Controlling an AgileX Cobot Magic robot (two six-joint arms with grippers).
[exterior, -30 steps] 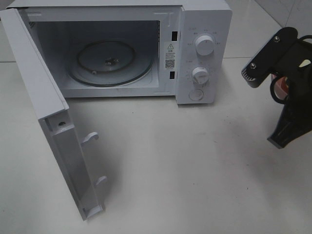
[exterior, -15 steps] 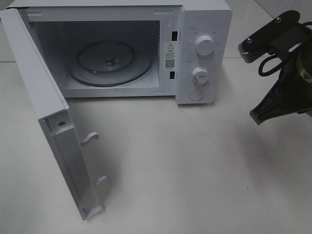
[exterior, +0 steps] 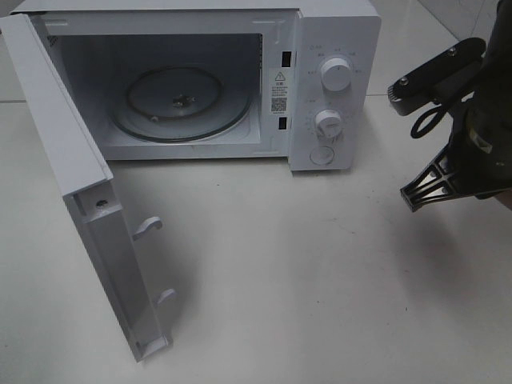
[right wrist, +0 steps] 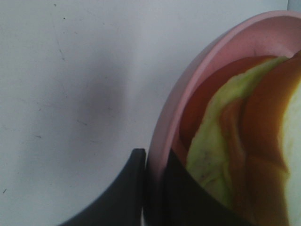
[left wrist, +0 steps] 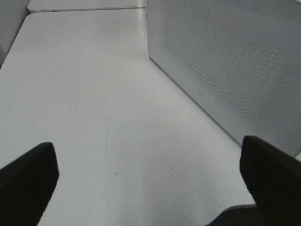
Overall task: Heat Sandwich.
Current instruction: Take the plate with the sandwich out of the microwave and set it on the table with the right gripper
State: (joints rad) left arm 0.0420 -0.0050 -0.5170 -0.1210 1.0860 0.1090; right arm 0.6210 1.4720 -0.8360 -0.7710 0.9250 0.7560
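Lying on plate, sandwich, orientation unclear

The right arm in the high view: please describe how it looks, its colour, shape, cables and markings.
The right arm is matte black. A flat black bracket with small silver screws sticks out from it, and a thin black cable loops beneath. The hand has angular, triangular fingers with open cut-outs. No readable markings are visible.

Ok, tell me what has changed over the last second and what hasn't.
The right arm at the edge of the overhead view has lifted and turned: its black finger, hanging low a second ago, now sits higher and points toward the microwave. The right gripper is clamped on the rim of the pink plate carrying the sandwich. The microwave, its open door and bare turntable have not moved.
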